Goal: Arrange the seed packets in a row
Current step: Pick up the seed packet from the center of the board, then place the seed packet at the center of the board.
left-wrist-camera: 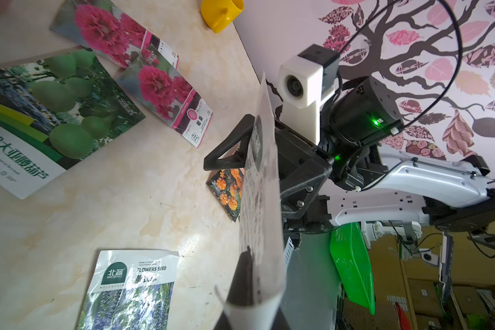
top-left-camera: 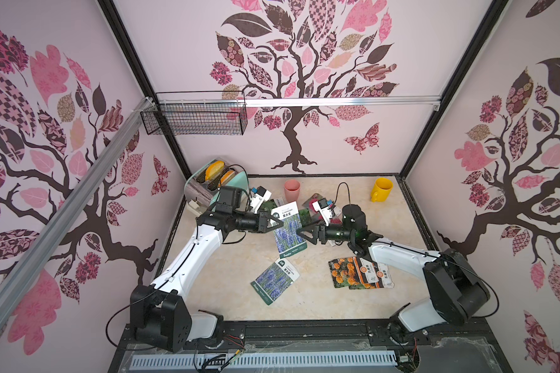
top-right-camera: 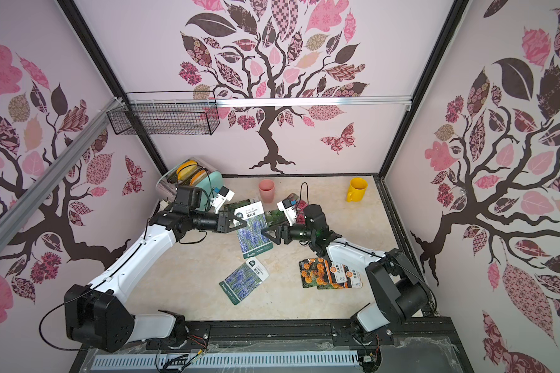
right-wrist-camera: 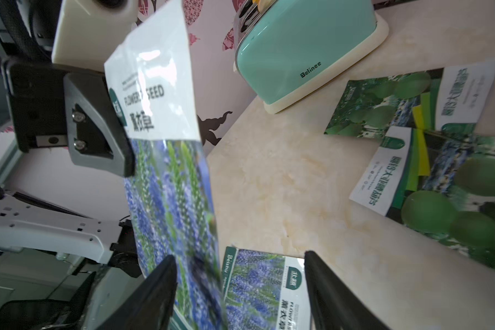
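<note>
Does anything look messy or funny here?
Yes. The upright lavender packet is pinched by the left gripper instead of lying flat. The other lavender packet lies crooked on the table, and the two marigold packets overlap instead of sitting side by side.

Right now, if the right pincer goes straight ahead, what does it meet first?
Likely the glossy purple lavender seed packet held by the left pincer; it hangs just ahead of the open right pincer.
</note>
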{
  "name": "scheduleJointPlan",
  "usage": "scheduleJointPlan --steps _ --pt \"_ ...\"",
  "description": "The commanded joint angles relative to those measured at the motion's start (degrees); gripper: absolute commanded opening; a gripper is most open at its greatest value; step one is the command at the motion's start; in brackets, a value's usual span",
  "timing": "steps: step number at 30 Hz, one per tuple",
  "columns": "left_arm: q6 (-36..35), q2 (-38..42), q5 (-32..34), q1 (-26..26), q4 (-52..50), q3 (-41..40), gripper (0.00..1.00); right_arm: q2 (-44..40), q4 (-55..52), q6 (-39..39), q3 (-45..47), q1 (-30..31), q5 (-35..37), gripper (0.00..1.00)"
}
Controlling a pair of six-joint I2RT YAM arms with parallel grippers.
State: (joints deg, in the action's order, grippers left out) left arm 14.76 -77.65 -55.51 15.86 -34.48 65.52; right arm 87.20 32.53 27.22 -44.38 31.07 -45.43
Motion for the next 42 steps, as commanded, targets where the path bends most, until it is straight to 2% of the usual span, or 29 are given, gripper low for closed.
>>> scheduleJointPlan --steps 1,3,4,5,7,8,9,10,13,15,18,20,24,28,31,34,35,36,38,42 --pt "-2.2 -1.6 0.9 0.9 -1.5 0.0 0.0 0.2 5.8 1.7 -1.0 2.6 -3.9 0.58" --pt "-1.8 -2.1 2.6 0.9 -2.0 0.1 0.0 0.2 5.8 1.3 -0.9 3.6 -4.0 0.3" --pt "-1.8 -2.1 4.0 1.0 -2.8 0.3 0.0 0.3 5.3 1.4 -0.9 3.8 -4.0 0.09" --pt "-2.1 -1.9 5.9 0.9 -3.8 0.8 0.0 0.3 4.8 1.5 -0.6 3.8 -3.7 0.0" --pt "-0.7 -0.8 11.6 0.7 -5.4 1.1 0.0 -0.2 4.8 1.8 0.8 3.9 -2.6 0.0" --pt "1.2 0.1 15.4 0.0 -5.6 0.8 0.04 -0.3 5.2 2.1 1.6 4.0 -2.2 0.0" --pt "3.5 1.1 19.4 -1.2 -6.0 0.4 0.21 -0.4 5.0 2.5 2.0 4.2 -1.3 0.0" --pt "4.9 2.0 22.5 -2.6 -6.7 -0.2 0.31 -0.3 4.4 2.7 2.3 4.4 0.1 0.0" --pt "11.2 6.7 36.3 -6.7 -9.2 -2.9 0.48 0.5 2.7 4.1 2.4 6.8 5.7 0.0" --pt "14.4 11.2 43.3 -9.7 -10.7 -5.1 0.54 2.1 3.7 6.1 1.9 9.7 9.9 0.0" --pt "17.7 17.0 47.7 -14.3 -11.2 -8.2 0.55 6.6 4.9 10.8 -0.9 14.0 16.1 0.0" --pt "18.8 19.6 49.9 -16.5 -12.4 -9.5 0.6 10.4 4.1 14.3 -4.1 16.8 20.1 0.0" --pt "21.3 25.8 54.0 -19.8 -13.4 -11.9 0.6 20.2 2.7 20.4 -13.2 22.9 24.6 0.0" --pt "21.7 29.1 57.6 -20.2 -14.9 -11.5 0.6 30.1 -1.6 24.6 -25.3 27.3 27.6 0.0" --pt "22.2 29.8 58.2 -20.3 -15.4 -11.4 0.59 37.4 -3.5 28.5 -33.1 28.1 26.7 0.0" --pt "22.7 30.2 58.2 -20.3 -14.8 -12.3 0.59 43.3 -7.2 28.1 -41.2 29.2 26.9 0.0" --pt "22.8 30.1 58.2 -20.3 -14.7 -12.7 0.59 45.2 -9.1 27.5 -44.4 29.5 26.9 0.01" --pt "22.8 29.8 58.1 -20.3 -14.3 -13.0 0.59 47.1 -9.9 27.3 -46.8 29.6 26.7 0.19" --pt "22.9 29.3 58.1 -20.3 -14.1 -13.7 0.59 49.7 -10.5 26.8 -50.1 29.5 26.4 0.27" --pt "22.5 28.1 58.0 -20.4 -14.2 -14.1 0.59 49.2 -12.5 22.0 -50.7 29.1 28.1 0.69"
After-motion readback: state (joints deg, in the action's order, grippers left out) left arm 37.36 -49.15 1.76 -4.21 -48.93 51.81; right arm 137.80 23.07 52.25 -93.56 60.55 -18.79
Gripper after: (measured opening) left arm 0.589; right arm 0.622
